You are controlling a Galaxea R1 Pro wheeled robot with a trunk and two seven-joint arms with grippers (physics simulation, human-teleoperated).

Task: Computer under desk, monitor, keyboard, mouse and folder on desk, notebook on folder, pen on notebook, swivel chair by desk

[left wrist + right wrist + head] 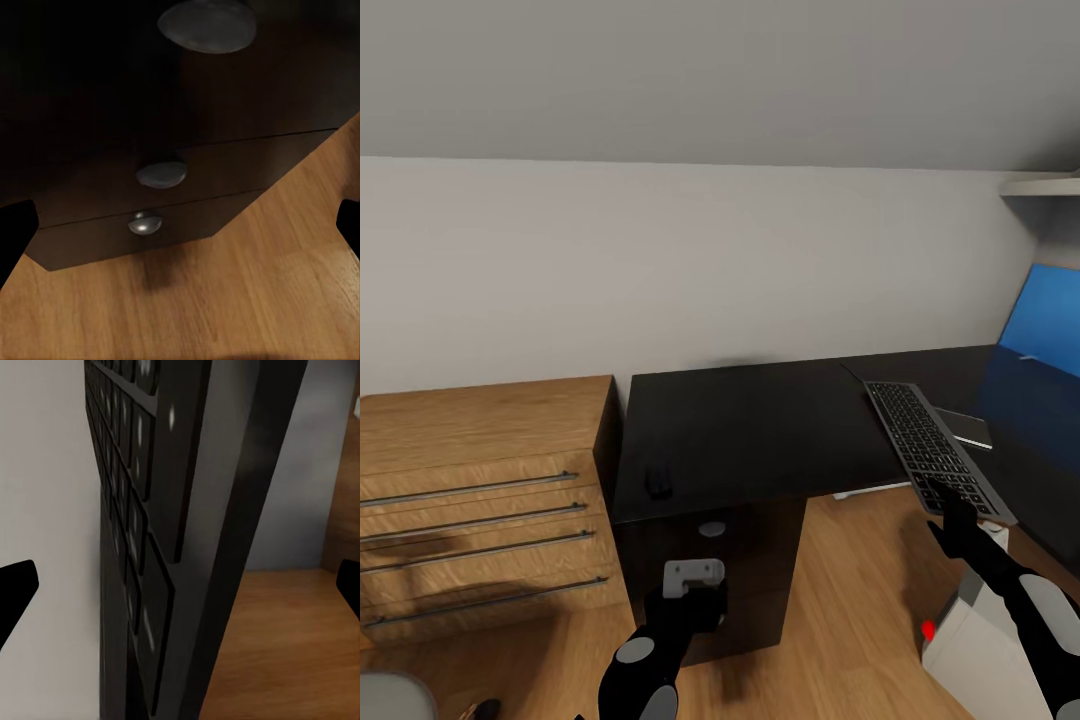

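The long dark-grey keyboard lies slanted at the black desk's inner corner, its near end past the edge. My right gripper is at that near end, open. In the right wrist view the keyboard runs edge-on between the wide-apart fingertips. The small black mouse sits near the desk's front left edge. My left gripper hangs open and empty before the three-drawer unit, whose round knobs fill its wrist view. A blue flat panel stands at the right.
The light-wood chest with bar handles stands left of the desk. A pale box with a red light sits on the wooden floor at the lower right. A thin grey flat item lies beside the keyboard. A grey rounded shape is at the lower left corner.
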